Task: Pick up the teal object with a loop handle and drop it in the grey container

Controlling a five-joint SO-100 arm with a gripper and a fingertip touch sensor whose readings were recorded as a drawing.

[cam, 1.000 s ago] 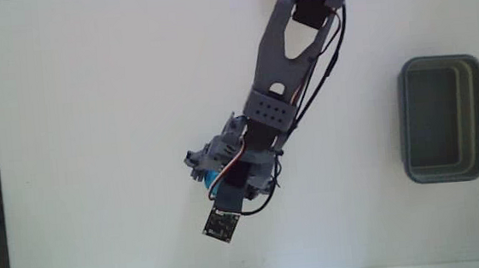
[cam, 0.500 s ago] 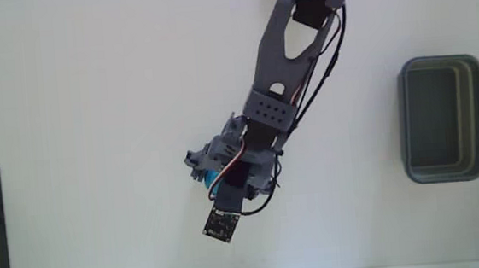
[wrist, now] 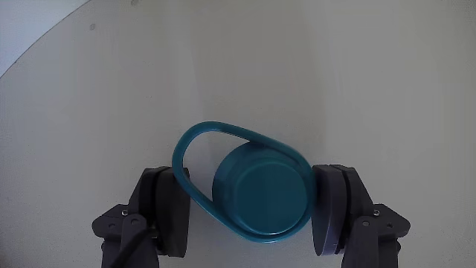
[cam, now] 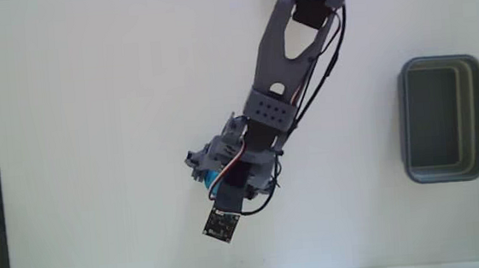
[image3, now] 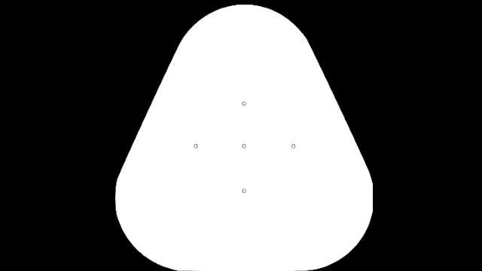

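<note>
- In the wrist view, the end effector [wrist: 249,216] is straddling the teal cup [wrist: 260,193]; its left finger [wrist: 167,212] is sitting at the outer curve of the thin loop handle [wrist: 195,141], and I am not able to tell whether it is touching it.
- The cup is sitting between the two fingers on the white surface [wrist: 335,74], with its round body nearer the right finger [wrist: 331,208], which is lying right against the cup wall.
- The jaws are standing apart around the cup; whether they are squeezing it yet I cannot tell from these views.
- I am judging the cup to be light, stiff moulded plastic with a smooth, somewhat slippery skin, so it is likely needing only a modest squeeze.
- The loop looks thin and may bend under pressure; taking hold across the solid round body looks safer than pressing the loop.
- In the fixed view, only a sliver of the cup [cam: 207,181] is showing under the end effector [cam: 212,186], well apart from the grey bin [cam: 446,173], which is standing far to the right of the cup near the surface's edge.
</note>
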